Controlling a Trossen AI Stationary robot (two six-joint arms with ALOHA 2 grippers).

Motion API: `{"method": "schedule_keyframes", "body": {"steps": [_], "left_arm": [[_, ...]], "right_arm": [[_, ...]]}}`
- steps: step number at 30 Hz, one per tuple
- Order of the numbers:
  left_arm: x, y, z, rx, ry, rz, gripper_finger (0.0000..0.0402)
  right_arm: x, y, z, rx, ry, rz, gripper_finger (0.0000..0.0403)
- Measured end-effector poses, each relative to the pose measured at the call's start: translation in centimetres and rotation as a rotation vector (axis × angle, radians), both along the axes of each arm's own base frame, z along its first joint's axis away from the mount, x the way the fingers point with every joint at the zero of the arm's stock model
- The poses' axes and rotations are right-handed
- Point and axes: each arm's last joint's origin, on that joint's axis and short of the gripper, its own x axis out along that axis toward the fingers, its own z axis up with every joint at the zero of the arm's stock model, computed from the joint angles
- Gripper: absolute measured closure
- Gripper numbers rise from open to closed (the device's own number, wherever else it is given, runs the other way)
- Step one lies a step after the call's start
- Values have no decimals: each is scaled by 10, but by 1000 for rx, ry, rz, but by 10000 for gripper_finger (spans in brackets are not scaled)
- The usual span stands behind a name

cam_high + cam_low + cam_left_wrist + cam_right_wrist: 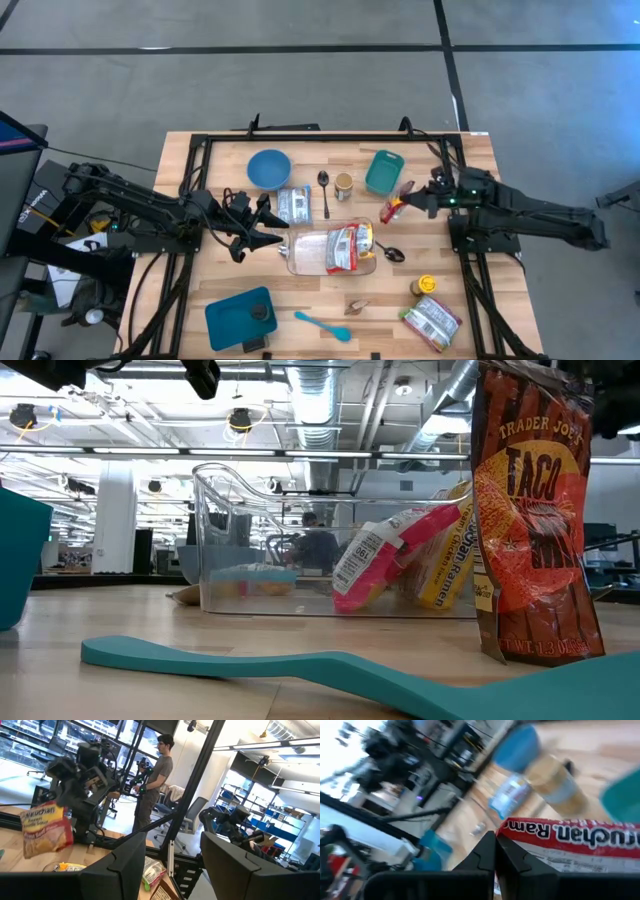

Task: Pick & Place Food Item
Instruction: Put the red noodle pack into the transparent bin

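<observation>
A red and yellow ramen packet (393, 208) hangs in my right gripper (406, 204), which is shut on it right of the clear bin (300, 262) and near the teal container (384, 172). The packet also shows in the left wrist view (47, 831) and the right wrist view (570, 836). The clear bin lies at the table's middle with several packets (345, 248) inside; it also shows in the low view (250, 540). My left gripper (272, 227) is open and empty at the bin's left end. My right gripper pinches the ramen packet's upper edge (507, 832) between its two fingers. The fingers come from the table's right side, slanting down. The packet hangs below the fingers (75, 785), tilted.
A blue bowl (268, 168), a spoon (324, 190), a small can (343, 185) and a packet (293, 205) lie behind the bin. A teal open box (240, 318), a teal spatula (322, 324), a taco packet (432, 322) and a yellow can (427, 286) lie near the front. A person (157, 775) stands beyond the table.
</observation>
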Motion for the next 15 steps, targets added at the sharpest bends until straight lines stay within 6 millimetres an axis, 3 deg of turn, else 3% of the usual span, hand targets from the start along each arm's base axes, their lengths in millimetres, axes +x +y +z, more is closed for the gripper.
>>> {"method": "schedule_keyframes", "body": {"steps": [15], "left_arm": [[0, 0, 0, 0, 0, 0, 216]], "right_arm": [[9, 25, 27, -101, -279, 143, 403]]}}
